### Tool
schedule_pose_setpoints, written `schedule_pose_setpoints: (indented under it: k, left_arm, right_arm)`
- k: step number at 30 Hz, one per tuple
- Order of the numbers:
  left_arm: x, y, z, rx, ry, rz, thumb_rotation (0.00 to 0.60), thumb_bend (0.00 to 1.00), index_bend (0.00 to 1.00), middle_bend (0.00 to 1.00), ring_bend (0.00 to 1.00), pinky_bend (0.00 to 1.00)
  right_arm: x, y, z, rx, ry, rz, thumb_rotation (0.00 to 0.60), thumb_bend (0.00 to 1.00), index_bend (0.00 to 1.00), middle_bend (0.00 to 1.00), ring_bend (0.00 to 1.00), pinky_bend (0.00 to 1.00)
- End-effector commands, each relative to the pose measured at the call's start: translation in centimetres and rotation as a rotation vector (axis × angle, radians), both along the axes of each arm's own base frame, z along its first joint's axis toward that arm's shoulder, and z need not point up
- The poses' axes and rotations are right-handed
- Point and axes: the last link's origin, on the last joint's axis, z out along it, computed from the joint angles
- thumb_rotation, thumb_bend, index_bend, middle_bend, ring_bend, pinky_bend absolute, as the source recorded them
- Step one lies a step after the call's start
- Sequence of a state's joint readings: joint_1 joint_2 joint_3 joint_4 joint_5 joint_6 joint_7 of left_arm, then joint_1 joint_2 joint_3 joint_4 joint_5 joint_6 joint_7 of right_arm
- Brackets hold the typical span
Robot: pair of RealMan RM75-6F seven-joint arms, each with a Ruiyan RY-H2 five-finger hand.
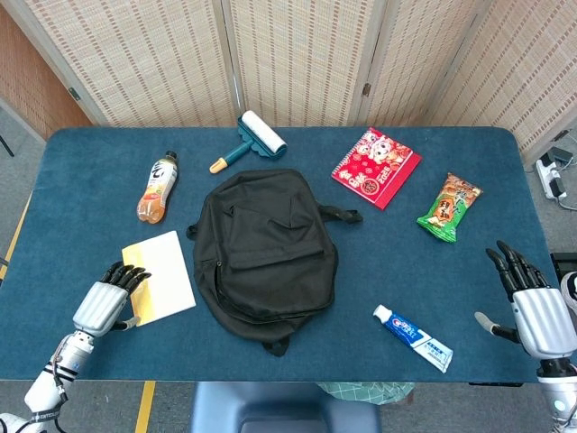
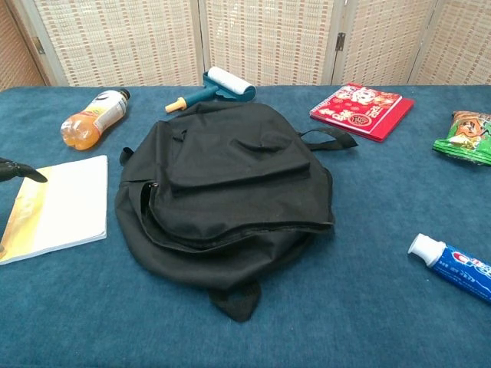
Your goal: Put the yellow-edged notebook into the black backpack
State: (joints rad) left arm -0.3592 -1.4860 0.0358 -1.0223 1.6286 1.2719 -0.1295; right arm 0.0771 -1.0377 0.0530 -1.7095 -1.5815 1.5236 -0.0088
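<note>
Blue cloth covered the one table (image 1: 81, 189), on which every object was laid. One black backpack (image 1: 267, 250) was seen lying flat at the middle of it, and it serves as the landmark for the rest. One yellow-edged notebook (image 1: 161, 288) was found just left of the backpack, turned at a slant, its near right corner close beside the bag's left side; it lay outside the bag. One red spiral notebook printed with cartoon figures was placed beyond the backpack to the right. One lint roller (image 1: 251, 140) with a teal handle was set just behind the backpack's far edge. One bottle (image 1: 157, 188) of orange drink lay on its side to the backpack's far left. One green snack bag (image 1: 450, 207) was seen well right of the backpack. One toothpaste tube (image 1: 413, 337) lay near the backpack's front right.

Two hands were counted. The left hand (image 1: 106, 302) was placed at the notebook's left edge, fingers (image 2: 18, 169) stretched over that edge; whether the notebook was gripped could not be told. The right hand (image 1: 533, 302) was held well right of the backpack with fingers spread wide and nothing in them.
</note>
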Motion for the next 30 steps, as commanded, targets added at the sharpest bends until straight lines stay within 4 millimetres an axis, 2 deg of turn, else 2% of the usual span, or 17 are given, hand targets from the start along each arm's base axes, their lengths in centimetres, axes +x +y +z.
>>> schedule_pose_setpoints:
  k: [1,5,8,14,30]
  left_arm:
    - [-0.6,-0.1,0.4,0.016,0.028,-0.011,0.6,0.2,0.22,0.2,0.16,0.12]
    - [-1.8,-0.4,0.7,0.022,0.052,-0.022,0.6,0.23,0.23,0.2,0.15,0.13]
    - [-2.6,-0.5,0.5,0.009,0.072,-0.022,0.6,0.31,0.23,0.2,0.15,0.13]
    - [-2.7,-0.4,-0.2,-0.018,0.09,-0.038,0.6,0.39,0.23,0.2,0.15,0.12]
    - [-3.1,-0.7,-0.8,-0.033,0.102,-0.065,0.6,0.37,0.22,0.2,0.15,0.12]
  right_arm:
    - [-0.1,0.0,0.0,-0.002,-0.001,-0.002,0.587,0.14,0.0,0.06,0.1,0.21]
    - [0.0,0.1,0.0,-0.001,-0.007,-0.001,0.591,0.14,0.0,0.06,0.1,0.21]
    - [0.1,0.2,-0.1,0.003,-0.01,0.002,0.589,0.14,0.0,0.05,0.11,0.21]
    - [0.1,0.4,0.0,-0.007,-0.011,0.001,0.591,0.14,0.0,0.05,0.11,0.21]
    - [0.0,0.7,-0.1,-0.008,-0.02,-0.01,0.587,0.14,0.0,0.05,0.11,0.21]
